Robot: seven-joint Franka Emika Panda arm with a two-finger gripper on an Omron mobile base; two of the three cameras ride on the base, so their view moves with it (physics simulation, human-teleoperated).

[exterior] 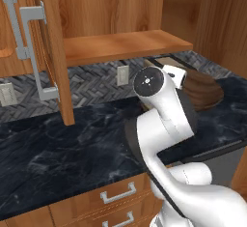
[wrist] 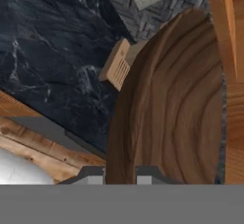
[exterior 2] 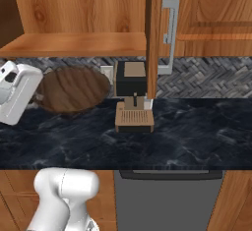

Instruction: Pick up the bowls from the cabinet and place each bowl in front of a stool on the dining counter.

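The dark brown wood-grained bowl [wrist: 176,104] hangs tilted in the air, just below the cabinet shelf [exterior: 120,45] and above the black marble worktop [exterior: 58,144]. My gripper [wrist: 119,173] is shut on the bowl's rim, with one fingertip on each side of its wall. From the right base view the bowl [exterior 2: 74,90] shows its underside beside my white hand [exterior 2: 17,95]. In the left base view the bowl [exterior: 206,92] pokes out behind my arm. The cabinet door [exterior: 54,52] stands open and the shelf is bare. The pale bowl and the stools are out of view.
A small black and beige coffee machine [exterior 2: 132,100] stands on the worktop under the open door edge [exterior 2: 152,38]. A wall outlet [exterior 2: 107,71] sits on the herringbone backsplash. Drawers [exterior: 118,192] and a grey appliance front [exterior 2: 167,200] lie below the worktop.
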